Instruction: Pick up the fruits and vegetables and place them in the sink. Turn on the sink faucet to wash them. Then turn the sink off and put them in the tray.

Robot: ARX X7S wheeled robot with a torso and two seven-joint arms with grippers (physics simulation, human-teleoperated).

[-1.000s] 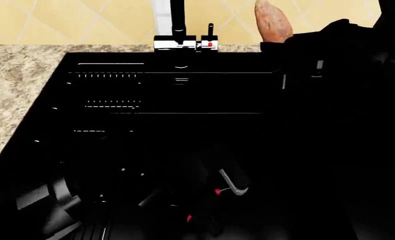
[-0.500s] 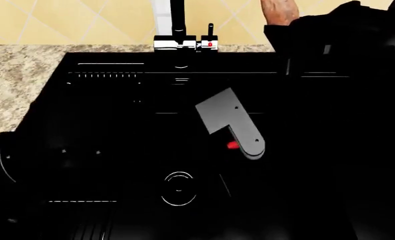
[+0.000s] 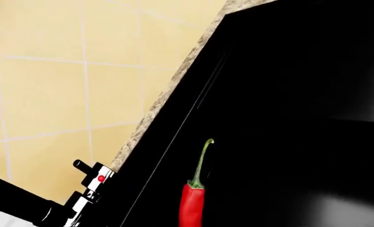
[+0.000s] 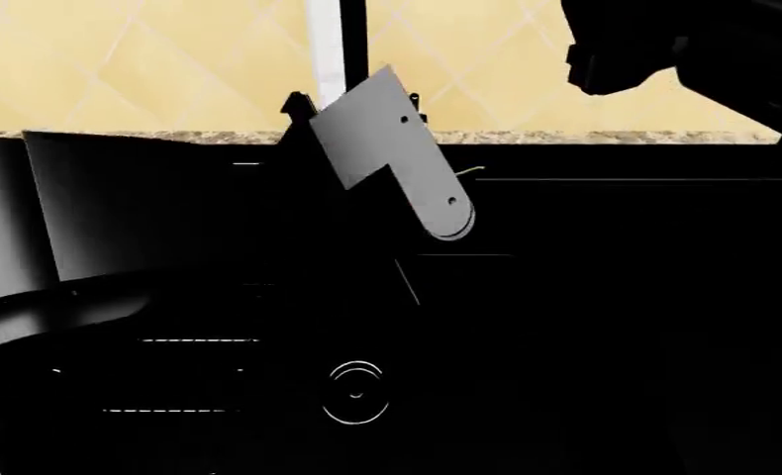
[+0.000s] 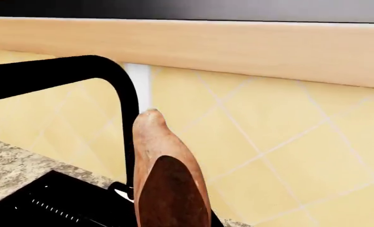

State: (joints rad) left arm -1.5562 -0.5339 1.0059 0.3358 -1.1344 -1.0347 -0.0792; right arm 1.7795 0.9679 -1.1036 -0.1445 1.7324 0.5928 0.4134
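Two end effectors are each gripping produce: the left is dangling the chili pepper (image 3: 192, 203), stem up, over the sink (image 4: 603, 297); the right is holding the sweet potato (image 5: 168, 182) upright beside the sink faucet (image 5: 120, 94).

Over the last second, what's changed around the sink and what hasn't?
The left arm's grey link rose from low over the sink to up in front of the faucet, carrying the red chili pepper. The right arm lifted toward the upper right; the sweet potato left the head view but shows at the right wrist. The head view itself shifted. The sink's drain ring looks unchanged.
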